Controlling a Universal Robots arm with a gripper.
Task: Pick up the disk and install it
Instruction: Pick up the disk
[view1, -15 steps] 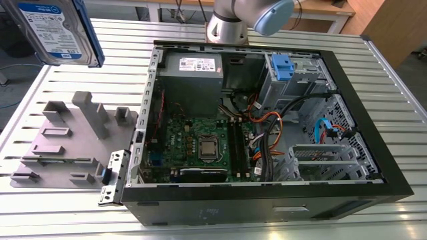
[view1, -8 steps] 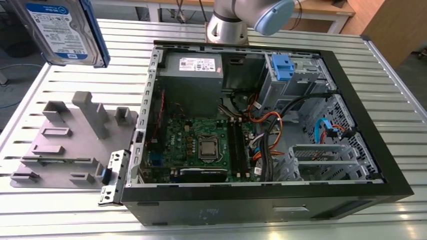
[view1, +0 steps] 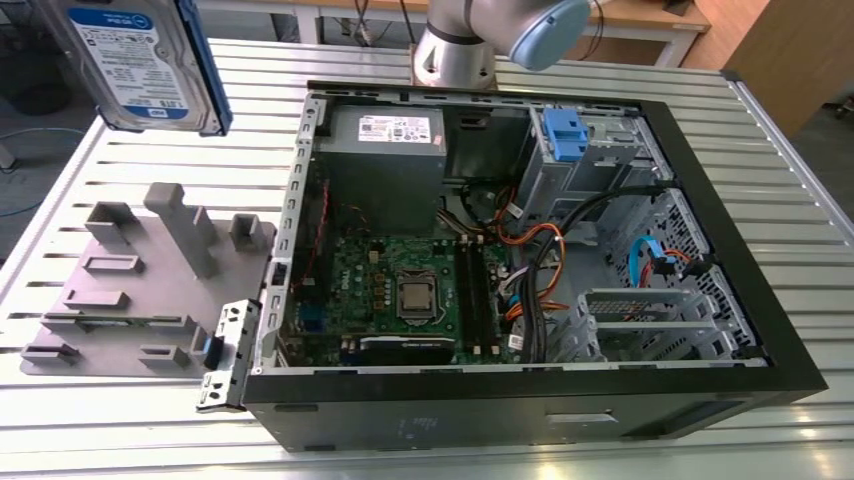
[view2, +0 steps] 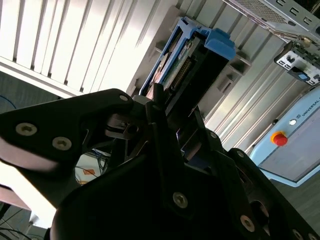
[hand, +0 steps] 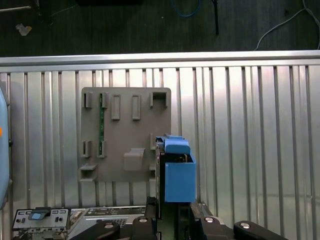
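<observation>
**Now aloft: disk (view1: 134, 55) in hand (hand: 172, 206)**

We see the hand clamped on the disk, raised clear of the tabletop (view1: 120, 440) over an edge of the grey fixture plate (view1: 134, 290), the open computer case (view1: 534, 412) just beside that plate.

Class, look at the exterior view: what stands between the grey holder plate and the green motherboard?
In the exterior view, the open computer case's metal side wall stands between the grey holder plate and the motherboard.
</observation>
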